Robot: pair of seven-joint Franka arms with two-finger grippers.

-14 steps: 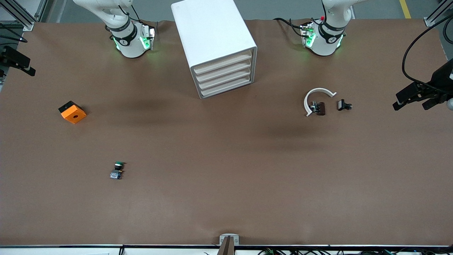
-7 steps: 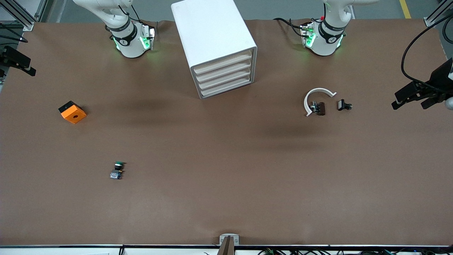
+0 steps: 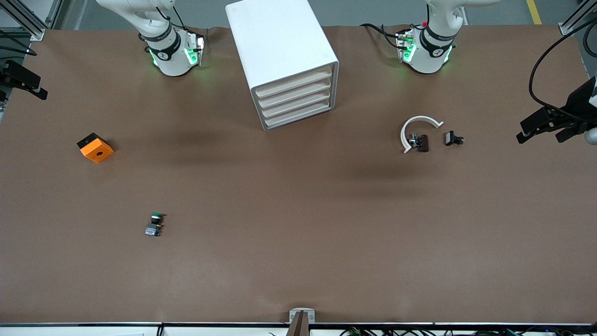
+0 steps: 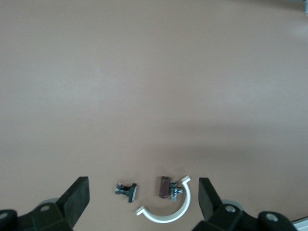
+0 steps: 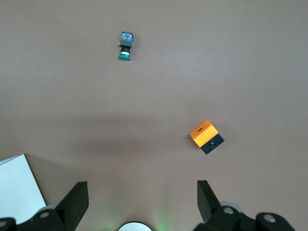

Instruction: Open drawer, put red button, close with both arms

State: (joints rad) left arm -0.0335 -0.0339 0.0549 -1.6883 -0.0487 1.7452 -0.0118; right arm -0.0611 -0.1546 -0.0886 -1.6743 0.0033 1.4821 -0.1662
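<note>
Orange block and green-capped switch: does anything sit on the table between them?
Nothing. The front view shows only bare brown table between the orange block and the green-capped switch; the right wrist view agrees.

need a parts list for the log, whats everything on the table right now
cabinet: one, white, four shut cream-fronted drawers, between the arm bases
curved piece: one, white, toward the left arm's end
red button: one, brownish, inside that curve
black clip: one, beside the curve
block: one, orange and black, toward the right arm's end
green-capped switch: one, nearer the camera than the block
left gripper: open, above the button and clip
right gripper: open, empty
</note>
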